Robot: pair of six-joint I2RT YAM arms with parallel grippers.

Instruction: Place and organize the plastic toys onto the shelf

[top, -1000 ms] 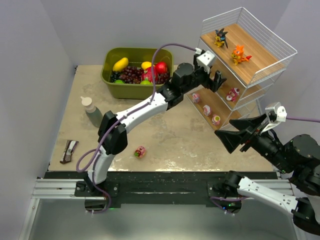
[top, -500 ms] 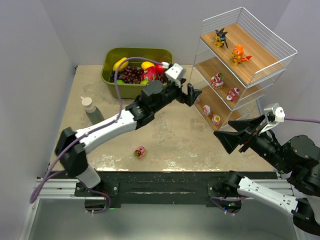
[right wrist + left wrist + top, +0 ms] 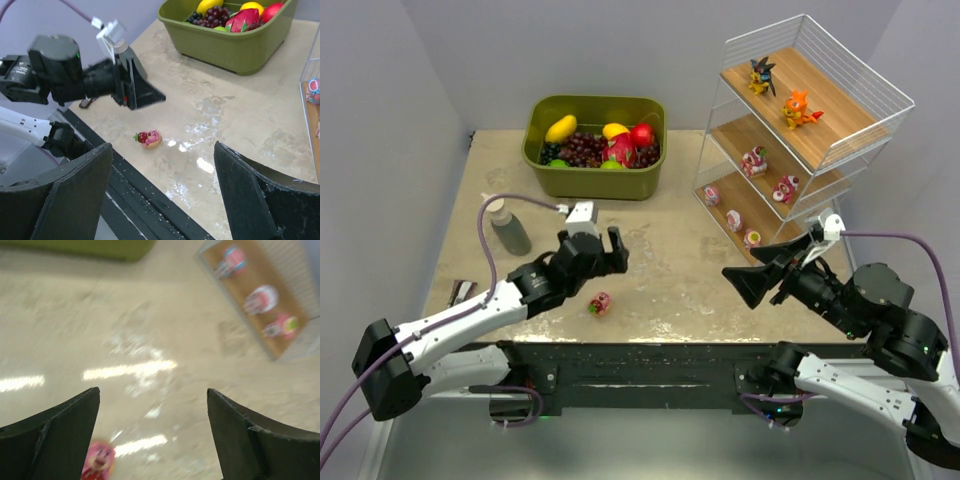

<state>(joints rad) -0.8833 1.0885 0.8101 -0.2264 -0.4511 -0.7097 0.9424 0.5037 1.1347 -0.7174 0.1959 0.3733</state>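
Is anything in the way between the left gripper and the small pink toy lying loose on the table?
Nothing visible. The open left gripper hangs close to the small pink-and-red plastic figurine, with only bare beige tabletop between them.

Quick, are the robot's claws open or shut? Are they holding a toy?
Left gripper: open, holding nothing.
Right gripper: open, holding nothing.

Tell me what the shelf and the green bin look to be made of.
Shelf: thin white wire frame, probably painted metal; tiers look like light wood, matte tan surface. Olive-green bin: likely plastic, given its smooth moulded walls, rounded rim and even colour.
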